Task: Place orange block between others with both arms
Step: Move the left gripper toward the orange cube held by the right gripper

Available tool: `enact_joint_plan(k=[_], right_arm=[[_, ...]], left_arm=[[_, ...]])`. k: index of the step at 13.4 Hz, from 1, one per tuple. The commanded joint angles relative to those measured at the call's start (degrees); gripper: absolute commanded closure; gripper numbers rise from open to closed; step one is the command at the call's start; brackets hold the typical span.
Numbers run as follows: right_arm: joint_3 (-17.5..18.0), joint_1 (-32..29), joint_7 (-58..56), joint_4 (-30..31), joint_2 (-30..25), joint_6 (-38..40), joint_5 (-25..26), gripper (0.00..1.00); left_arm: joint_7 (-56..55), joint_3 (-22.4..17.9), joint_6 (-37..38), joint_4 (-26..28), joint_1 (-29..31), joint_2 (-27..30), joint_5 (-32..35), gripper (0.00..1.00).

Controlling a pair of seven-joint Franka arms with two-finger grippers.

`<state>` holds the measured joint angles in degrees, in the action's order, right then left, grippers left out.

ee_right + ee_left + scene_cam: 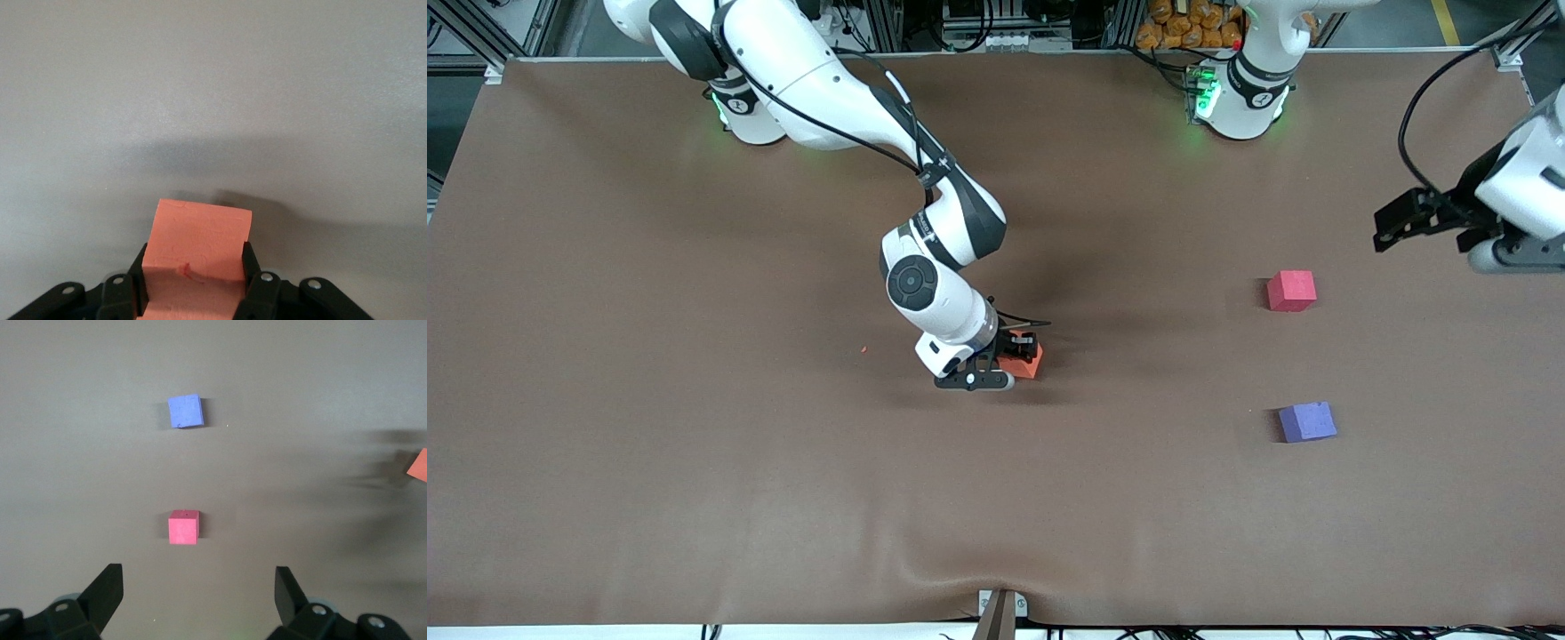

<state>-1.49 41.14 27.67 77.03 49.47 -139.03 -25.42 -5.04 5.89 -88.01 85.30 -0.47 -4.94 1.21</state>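
Three cubes on the brown table (694, 444), seen from the front camera. Orange block (1024, 363) pinched in the right gripper (1009, 360) near mid-table, fingers clamped on two of its sides, whether lifted or resting on the cloth impossible to tell. Red-pink cube (1291, 290) and purple-blue cube (1307, 421) well apart from it, toward the left arm's end of the table, the purple-blue one nearer the front camera, open cloth between the two. Left gripper (1414, 218) up in the air over the table's edge at that same end, moving.

From the left wrist: left gripper (199, 600) spread wide, fingers (107, 593) holding nothing, red-pink cube (183, 527) and purple-blue cube (185, 411) on the cloth below, a sliver of the orange block (419, 465) at the frame's edge.

From the right wrist: orange block (199, 257) wedged between the black fingers (139, 287) of the right gripper (193, 283), squeezed on both flanks, a small nick on its face.
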Motion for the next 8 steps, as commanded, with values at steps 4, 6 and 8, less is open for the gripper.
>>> enact_joint_plan(k=[4, 6, 8], right_arm=[[-0.71, 2.36, 0.45, -1.97, 2.20, -0.37, -0.69, 0.47], [-0.71, 2.72, 0.45, -1.97, 2.47, -0.54, -0.69, 0.43], [-0.71, 2.72, 0.54, -1.97, 2.47, -0.54, -0.69, 0.35]], left_arm=[[-0.50, 1.67, -8.04, -0.66, -4.80, -9.19, 0.02, 0.00], [-0.59, 1.76, -10.24, -0.66, -8.30, -12.62, 0.02, 0.00], [-0.85, 1.67, -11.39, -0.66, -11.04, -15.87, -0.06, 0.00]])
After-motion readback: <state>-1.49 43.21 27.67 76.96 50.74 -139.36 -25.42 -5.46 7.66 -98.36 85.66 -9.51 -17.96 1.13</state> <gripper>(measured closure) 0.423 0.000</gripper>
